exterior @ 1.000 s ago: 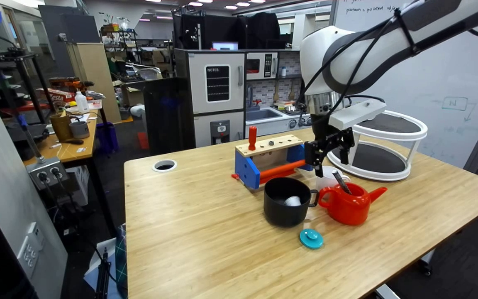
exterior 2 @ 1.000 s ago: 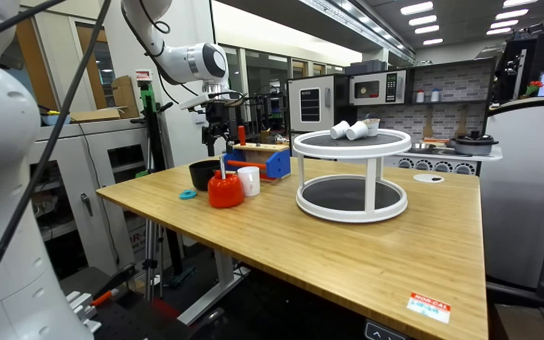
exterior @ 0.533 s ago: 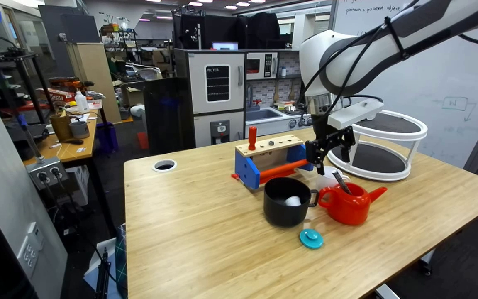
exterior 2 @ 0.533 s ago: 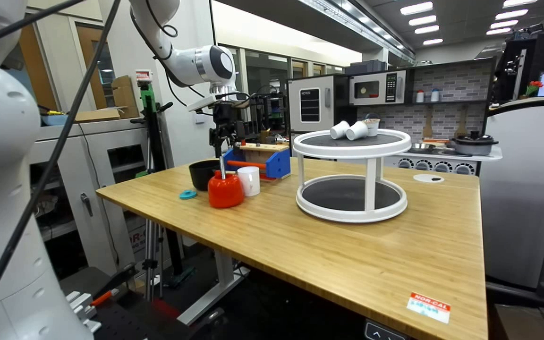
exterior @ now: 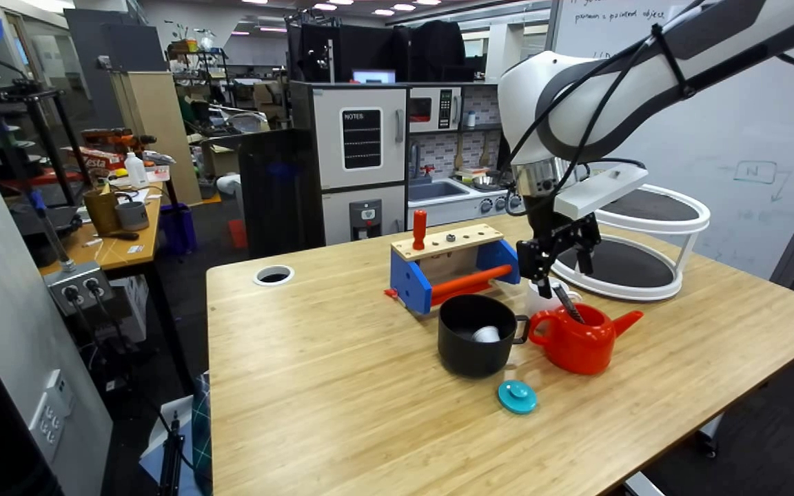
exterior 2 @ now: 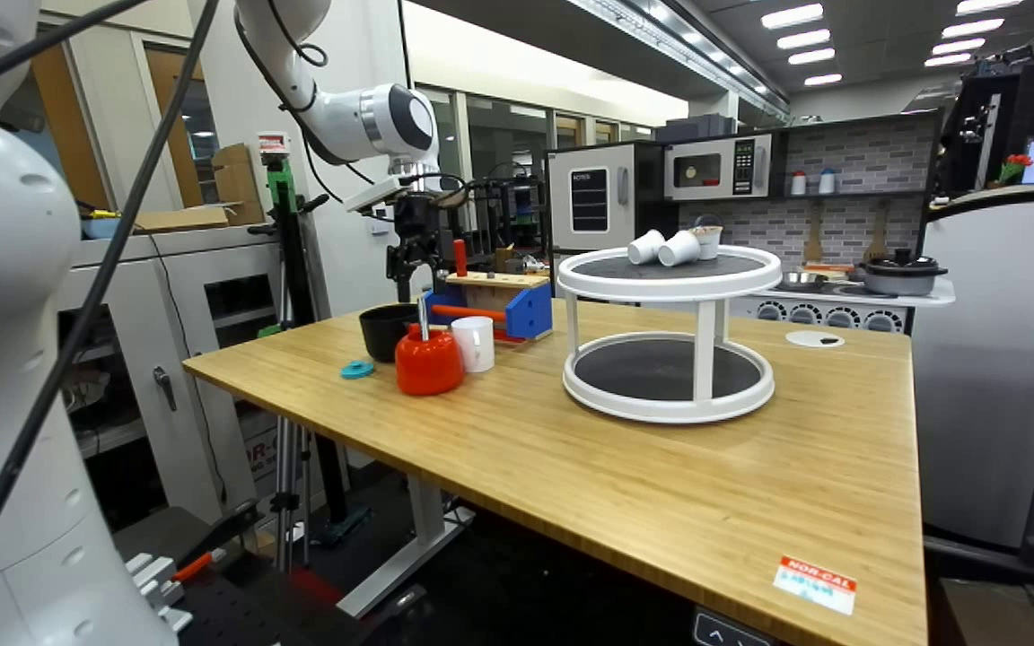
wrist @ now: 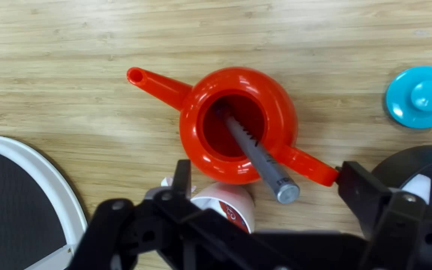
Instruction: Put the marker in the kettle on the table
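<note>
Fingers [wrist: 182, 176] lower, marker [wrist: 256, 153] between them

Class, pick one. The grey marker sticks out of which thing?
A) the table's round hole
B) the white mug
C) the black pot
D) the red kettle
D: in the wrist view, the grey marker slants up out of the red kettle, one end inside it.

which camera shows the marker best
The wrist view: it looks down on the marker up close, so its lettering shows and you can follow it into the red kettle, though the lower end is dim. In both exterior views it is small, with only the upper part visible, sticking out.
</note>
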### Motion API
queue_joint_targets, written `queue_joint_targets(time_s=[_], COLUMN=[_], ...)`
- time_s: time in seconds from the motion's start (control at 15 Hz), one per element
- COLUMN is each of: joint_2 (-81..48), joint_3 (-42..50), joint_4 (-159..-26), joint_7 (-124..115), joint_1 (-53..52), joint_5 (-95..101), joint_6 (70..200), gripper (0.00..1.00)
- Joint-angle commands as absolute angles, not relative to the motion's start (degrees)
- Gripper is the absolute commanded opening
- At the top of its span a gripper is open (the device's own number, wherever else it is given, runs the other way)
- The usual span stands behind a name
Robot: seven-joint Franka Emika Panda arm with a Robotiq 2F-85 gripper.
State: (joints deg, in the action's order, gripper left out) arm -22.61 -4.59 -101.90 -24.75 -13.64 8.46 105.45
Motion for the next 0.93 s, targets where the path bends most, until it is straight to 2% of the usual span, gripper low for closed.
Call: queue_joint_targets(time_s=[0.0,0.87], joint_2=[-20.9,-22.4], joint_3=[-4.7,-4.9], joint_4=[-103.4,-102.1], joint_7=[-24.1,-23.6], joint_1=[-14.0,-14.2], joint_5=[8.7,8.6], joint_6=[104.7,104.3], gripper=[1.0,1.0])
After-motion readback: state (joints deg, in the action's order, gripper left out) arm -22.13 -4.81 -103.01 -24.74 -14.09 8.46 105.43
